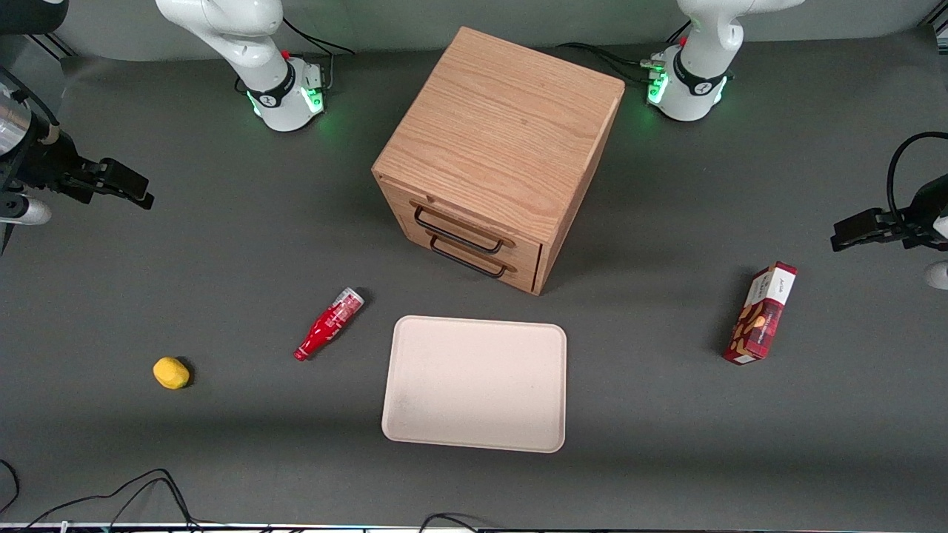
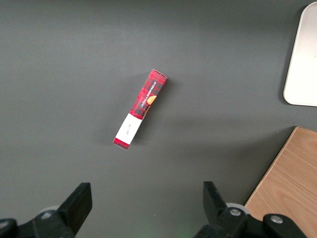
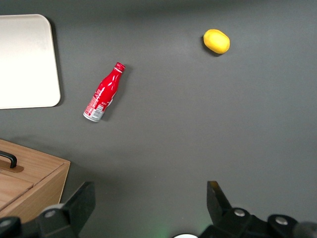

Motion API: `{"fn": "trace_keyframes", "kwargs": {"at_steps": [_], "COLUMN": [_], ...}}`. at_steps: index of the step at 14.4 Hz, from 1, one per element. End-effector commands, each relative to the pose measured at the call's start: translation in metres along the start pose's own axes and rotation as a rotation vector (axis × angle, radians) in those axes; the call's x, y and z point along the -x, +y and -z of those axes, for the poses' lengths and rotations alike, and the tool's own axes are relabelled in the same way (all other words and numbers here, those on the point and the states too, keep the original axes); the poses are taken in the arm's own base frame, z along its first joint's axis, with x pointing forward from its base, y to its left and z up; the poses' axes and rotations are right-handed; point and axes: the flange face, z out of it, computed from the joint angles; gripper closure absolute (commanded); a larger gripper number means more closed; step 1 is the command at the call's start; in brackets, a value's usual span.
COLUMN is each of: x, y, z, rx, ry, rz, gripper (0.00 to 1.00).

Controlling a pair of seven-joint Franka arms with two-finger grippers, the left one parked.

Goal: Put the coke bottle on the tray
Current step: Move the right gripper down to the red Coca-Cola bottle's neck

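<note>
The coke bottle (image 1: 330, 323) is small, slim and red with white lettering. It lies on its side on the dark table beside the tray (image 1: 475, 383), cap end nearer the front camera. The tray is a large pale beige-pink rectangle and nothing lies on it. My right gripper (image 1: 141, 191) hangs high above the table at the working arm's end, well apart from the bottle and farther from the front camera than it. In the right wrist view the gripper (image 3: 150, 196) is open and empty, with the bottle (image 3: 104, 93) and a tray corner (image 3: 25, 62) below.
A wooden two-drawer cabinet (image 1: 496, 148) stands just past the tray, farther from the front camera. A yellow lemon (image 1: 171, 372) lies toward the working arm's end. A red snack box (image 1: 760, 314) lies toward the parked arm's end. Cables run along the table's front edge.
</note>
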Motion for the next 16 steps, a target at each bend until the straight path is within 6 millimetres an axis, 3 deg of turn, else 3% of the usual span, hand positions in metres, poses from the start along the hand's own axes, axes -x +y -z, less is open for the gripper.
{"fn": "trace_keyframes", "kwargs": {"at_steps": [1,4,6,8,10,14,16], "x": [0.004,-0.003,-0.019,-0.042,-0.060,-0.086,-0.089], "y": [0.002,0.001,-0.009,-0.042,-0.073,-0.101,-0.124], "z": [0.004,-0.004,-0.014,-0.042,-0.083,-0.160,-0.207], "rx": [0.013,-0.008,-0.069,-0.091,-0.096,-0.052,-0.033], "ry": [-0.002,-0.019,-0.039,-0.052,-0.057,-0.100,-0.112], "rz": [0.004,-0.008,-0.057,-0.180,-0.247,-0.356,-0.415], "gripper": [0.00,0.00,0.00,0.00,0.00,0.00,0.00]}}
